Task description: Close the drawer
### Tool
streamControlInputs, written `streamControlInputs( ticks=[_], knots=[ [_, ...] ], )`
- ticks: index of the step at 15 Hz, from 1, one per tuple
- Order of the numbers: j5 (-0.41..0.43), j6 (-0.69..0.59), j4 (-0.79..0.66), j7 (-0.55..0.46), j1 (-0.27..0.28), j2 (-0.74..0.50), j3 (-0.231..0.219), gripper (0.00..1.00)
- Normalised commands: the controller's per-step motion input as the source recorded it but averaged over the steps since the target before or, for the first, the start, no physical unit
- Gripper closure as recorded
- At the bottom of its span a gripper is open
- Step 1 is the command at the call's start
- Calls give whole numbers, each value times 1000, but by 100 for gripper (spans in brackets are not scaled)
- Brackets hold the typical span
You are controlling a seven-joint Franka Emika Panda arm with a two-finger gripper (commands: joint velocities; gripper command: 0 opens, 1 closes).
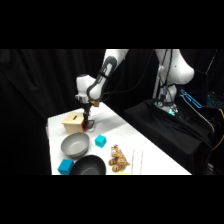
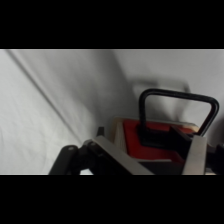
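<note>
From the side, we see the end effector (image 1: 86, 121) hanging low at the red front of the drawer (image 1: 85, 124). The drawer belongs to a pale wooden box (image 1: 73, 121) near the far left corner of the white counter (image 1: 145, 155). A grey bowl (image 1: 75, 144), a black bowl (image 1: 89, 165), two teal cubes (image 1: 100, 140) and a brown toy (image 1: 118, 158) sit nearer to us. We think a crooked push could slide the whole box away instead of shutting the drawer.

From the wrist, we see the drawer's red front (image 2: 145, 137) right under us, with its dark loop handle (image 2: 178, 113) standing up. We can tell that the end effector is spread, not pressed together. It could catch on the loop and pull the drawer out again.
</note>
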Motion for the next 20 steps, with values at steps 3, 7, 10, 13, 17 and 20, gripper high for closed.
streamControlInputs(
  ticks=[3, 7, 10, 13, 17, 20],
  knots=[
    [162, -404, -63, -242, -67, -367, 59, 0],
    [126, -458, -214, -208, 7, -570, -11, 0],
    [125, -469, -141, -195, 61, -514, -60, 0],
    [134, -434, -25, -182, 78, -401, -99, 0],
    [130, -423, 150, -181, 68, -236, -135, 0],
    [141, -359, 237, -181, 67, -85, -124, 0]
  ],
)
